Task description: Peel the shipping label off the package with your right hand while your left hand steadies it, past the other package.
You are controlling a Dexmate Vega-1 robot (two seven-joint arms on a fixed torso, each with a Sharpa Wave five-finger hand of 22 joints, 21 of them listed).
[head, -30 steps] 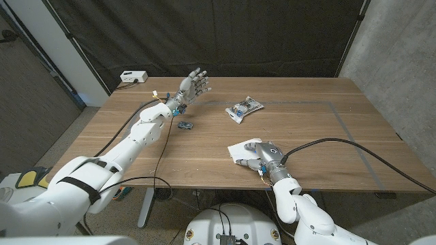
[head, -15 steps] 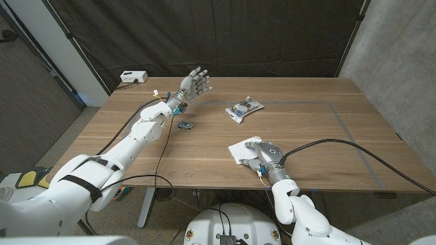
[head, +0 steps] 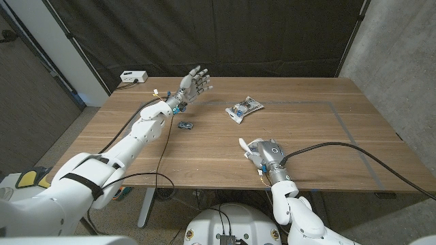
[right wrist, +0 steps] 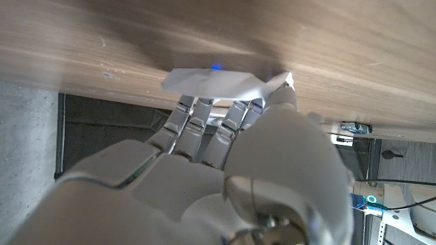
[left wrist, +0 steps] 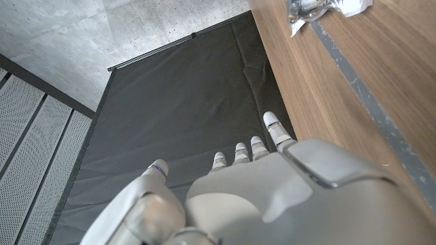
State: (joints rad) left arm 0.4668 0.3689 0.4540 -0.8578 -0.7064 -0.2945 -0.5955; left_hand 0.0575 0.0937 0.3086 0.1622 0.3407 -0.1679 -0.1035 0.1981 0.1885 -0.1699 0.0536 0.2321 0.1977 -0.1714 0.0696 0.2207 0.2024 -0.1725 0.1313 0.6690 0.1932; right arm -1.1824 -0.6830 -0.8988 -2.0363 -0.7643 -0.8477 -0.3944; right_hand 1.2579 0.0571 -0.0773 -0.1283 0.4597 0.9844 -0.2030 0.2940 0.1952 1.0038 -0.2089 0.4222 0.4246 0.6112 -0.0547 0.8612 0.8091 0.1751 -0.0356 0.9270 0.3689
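The right hand (head: 262, 155) holds the white sheet (right wrist: 218, 83) in its curled fingers at the near edge of the surface (head: 313, 129). The left hand (head: 193, 84) hovers with fingers spread, empty, well apart on the far side.

white sheet (right wrist: 218, 83) held in right hand (head: 264, 155)

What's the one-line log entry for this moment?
right hand: grips white label, down at table | left hand: open, raised, holding nothing | package: on table, untouched
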